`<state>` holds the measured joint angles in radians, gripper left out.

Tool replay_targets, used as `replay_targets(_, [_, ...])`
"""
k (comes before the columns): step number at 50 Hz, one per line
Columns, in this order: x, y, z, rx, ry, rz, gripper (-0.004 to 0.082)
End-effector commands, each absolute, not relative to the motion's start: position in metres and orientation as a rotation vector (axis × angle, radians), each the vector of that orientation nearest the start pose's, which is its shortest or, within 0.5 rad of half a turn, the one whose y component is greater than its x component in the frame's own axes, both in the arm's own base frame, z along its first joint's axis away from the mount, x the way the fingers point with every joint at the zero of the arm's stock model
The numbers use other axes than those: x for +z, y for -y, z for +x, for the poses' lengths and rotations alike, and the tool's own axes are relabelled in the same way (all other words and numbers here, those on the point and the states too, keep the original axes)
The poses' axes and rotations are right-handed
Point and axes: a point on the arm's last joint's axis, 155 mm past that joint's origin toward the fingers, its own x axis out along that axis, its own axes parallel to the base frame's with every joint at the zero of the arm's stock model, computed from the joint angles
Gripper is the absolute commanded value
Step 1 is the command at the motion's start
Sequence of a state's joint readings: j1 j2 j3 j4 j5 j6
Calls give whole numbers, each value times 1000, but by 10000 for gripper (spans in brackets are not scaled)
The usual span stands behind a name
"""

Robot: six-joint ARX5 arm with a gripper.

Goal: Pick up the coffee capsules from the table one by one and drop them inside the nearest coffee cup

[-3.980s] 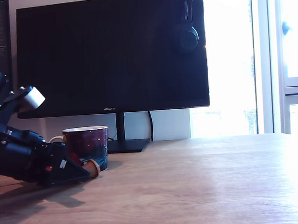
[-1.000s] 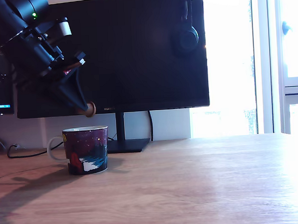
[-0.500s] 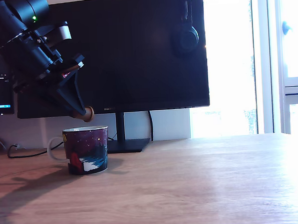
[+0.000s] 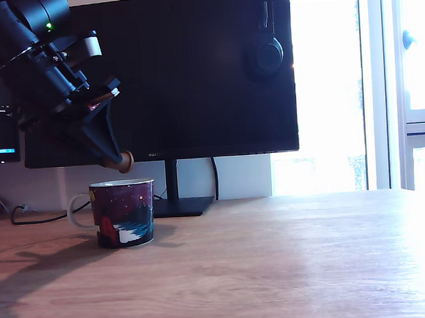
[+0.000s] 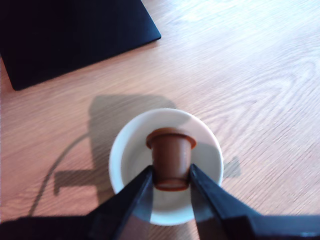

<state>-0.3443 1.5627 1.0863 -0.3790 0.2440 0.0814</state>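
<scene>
Tabletop, pale wood grain; no loose capsule lies on it in either view. On it, toward the exterior view's left: coffee cup, squat, dark starry glaze with a red figure, white handle on that view's left side, standing upright. Directly above the cup and apart from its rim: capsule, copper-brown, flared rim, one piece. It is held by the gripper, black, its two fingers drawn narrow and pressed against the capsule's sides. In the wrist view the capsule sits over the middle of the cup's white mouth. The interior, where not hidden by capsule and fingers, shows plain white with nothing lying in it. Behind the cup: monitor stand, dark, flat foot on the wood, with a cable trailing off at the exterior view's left. Above the stand: monitor, wide, screen dark, with headphones hung at its upper corner. Farthest: window, very bright, detail washed out. Status, as a judgement: lift and carry look done for this capsule and only the release is left. Whether further capsules wait out of view cannot be told.
</scene>
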Motion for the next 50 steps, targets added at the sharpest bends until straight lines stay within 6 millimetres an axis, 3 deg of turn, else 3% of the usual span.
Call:
replay_targets(1, [115, 185, 385, -584, -862, 114, 563])
replay_targets(3, [114, 184, 384, -583, -869, 113, 714])
replay_targets(5, [113, 184, 383, -584, -873, 115, 796])
replay_targets(17, [116, 184, 384, -588, -862, 121, 769])
replay_targets(22, [114, 184, 382, -590, -870, 122, 660])
replay_targets(25, [114, 185, 381, -599, -873, 118, 532])
replay_targets(34, [117, 190, 378, -634, -866, 120, -38])
replay_targets(50, [119, 188, 376, -633, -866, 119, -20])
